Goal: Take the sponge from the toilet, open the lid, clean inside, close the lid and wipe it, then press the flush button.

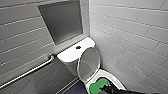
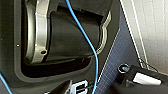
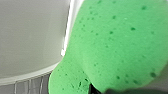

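Observation:
The white toilet (image 1: 72, 55) stands in the corner with its lid (image 1: 89, 62) raised and leaning back against the tank. The dark round flush button (image 1: 78, 47) sits in the middle of the tank top. The bright green sponge (image 1: 97, 86) is held over the bowl opening. My right gripper (image 1: 107, 89) reaches in from the lower right and is shut on the sponge. In the right wrist view the sponge (image 3: 112, 45) looms large against the underside of the raised lid. The left wrist view shows nothing held.
A metal grab bar (image 1: 30, 71) runs along the grey tiled wall on the left. A white tiled wall (image 1: 130, 37) stands close on the toilet's right. A grey recessed panel (image 1: 62, 20) hangs above the tank. Dark floor (image 1: 75, 87) lies left of the bowl.

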